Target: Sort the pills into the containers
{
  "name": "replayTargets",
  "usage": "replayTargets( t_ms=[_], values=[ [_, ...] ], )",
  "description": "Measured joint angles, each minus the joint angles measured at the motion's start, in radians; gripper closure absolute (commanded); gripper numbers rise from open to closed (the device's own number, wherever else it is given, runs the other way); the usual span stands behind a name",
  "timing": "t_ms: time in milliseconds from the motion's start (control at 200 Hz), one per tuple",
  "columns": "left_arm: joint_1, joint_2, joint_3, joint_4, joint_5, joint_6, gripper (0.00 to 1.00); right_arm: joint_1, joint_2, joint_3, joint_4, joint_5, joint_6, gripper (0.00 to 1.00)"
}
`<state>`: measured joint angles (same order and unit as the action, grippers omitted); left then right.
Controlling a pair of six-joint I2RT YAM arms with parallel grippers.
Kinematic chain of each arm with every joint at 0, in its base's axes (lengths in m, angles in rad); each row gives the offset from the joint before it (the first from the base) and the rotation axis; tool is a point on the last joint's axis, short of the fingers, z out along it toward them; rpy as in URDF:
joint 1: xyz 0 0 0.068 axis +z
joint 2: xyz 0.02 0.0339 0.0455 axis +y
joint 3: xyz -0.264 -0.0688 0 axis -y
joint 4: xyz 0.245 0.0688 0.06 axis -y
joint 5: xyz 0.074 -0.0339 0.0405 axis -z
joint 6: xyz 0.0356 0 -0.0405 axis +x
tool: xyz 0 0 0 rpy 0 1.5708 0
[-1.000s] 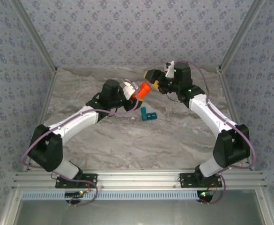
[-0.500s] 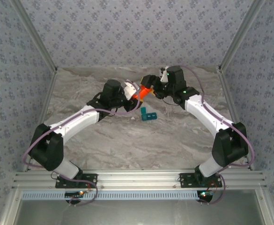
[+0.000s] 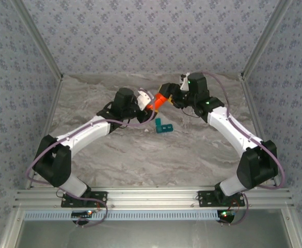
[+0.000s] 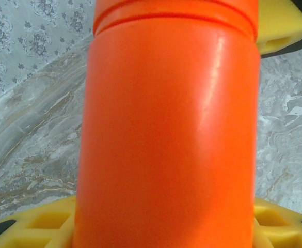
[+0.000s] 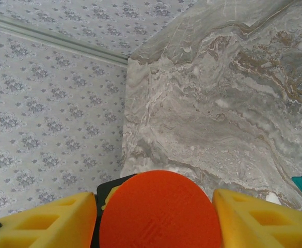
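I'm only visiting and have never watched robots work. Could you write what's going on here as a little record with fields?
Left end effector: closed on the orange bottle, holding it tilted above the table
Right end effector: straddles the bottle's cap; whether it grips yet cannot be told
Teal pill box: lying on the table just nearer than the bottle, untouched
Stage: bottle not yet opened, sorting not begun

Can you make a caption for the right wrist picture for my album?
The right gripper straddles the orange bottle's round cap above the marble table.
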<state>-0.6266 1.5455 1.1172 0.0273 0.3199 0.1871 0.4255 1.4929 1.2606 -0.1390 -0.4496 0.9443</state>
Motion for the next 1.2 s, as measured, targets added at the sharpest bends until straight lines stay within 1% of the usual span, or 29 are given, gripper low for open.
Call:
replayTargets(
  t_ms=[135,380,450,550,615,700,770,830,864,1009,1094,1199],
  values=[
    [0.000,0.001,0.002,0.000,0.000,0.000,1.00,0.003,0.000,-0.013,0.005,-0.014,0.007,0.42],
    [0.000,0.001,0.002,-0.005,-0.006,-0.001,1.00,0.002,-0.003,-0.030,0.029,-0.024,0.007,0.58],
    [0.000,0.001,0.002,-0.003,-0.005,-0.001,1.00,-0.005,-0.006,-0.040,0.046,-0.036,0.000,0.59],
    [0.006,0.001,0.002,0.003,0.010,-0.010,1.00,-0.023,-0.009,-0.065,0.103,-0.079,-0.055,0.56],
    [0.020,0.001,0.002,0.009,0.048,-0.032,1.00,-0.037,-0.011,-0.090,0.156,-0.128,-0.116,0.52],
    [0.045,0.001,0.002,0.027,0.137,-0.077,1.00,-0.056,-0.013,-0.120,0.238,-0.195,-0.191,0.46],
    [0.063,0.001,0.000,0.048,0.208,-0.122,1.00,-0.071,-0.012,-0.127,0.282,-0.248,-0.234,0.45],
    [0.070,-0.002,0.000,0.063,0.245,-0.152,1.00,-0.084,-0.012,-0.127,0.306,-0.283,-0.261,0.40],
    [0.073,-0.005,-0.002,0.067,0.248,-0.165,1.00,-0.092,-0.012,-0.127,0.314,-0.297,-0.270,0.35],
    [0.109,-0.019,-0.005,0.081,0.243,-0.197,1.00,-0.130,-0.012,-0.132,0.315,-0.310,-0.272,0.23],
    [0.117,-0.028,-0.005,0.082,0.228,-0.196,1.00,-0.147,-0.013,-0.145,0.314,-0.302,-0.241,0.18],
    [0.112,-0.032,-0.005,0.080,0.198,-0.181,1.00,-0.153,-0.018,-0.156,0.314,-0.283,-0.180,0.18]
  ],
)
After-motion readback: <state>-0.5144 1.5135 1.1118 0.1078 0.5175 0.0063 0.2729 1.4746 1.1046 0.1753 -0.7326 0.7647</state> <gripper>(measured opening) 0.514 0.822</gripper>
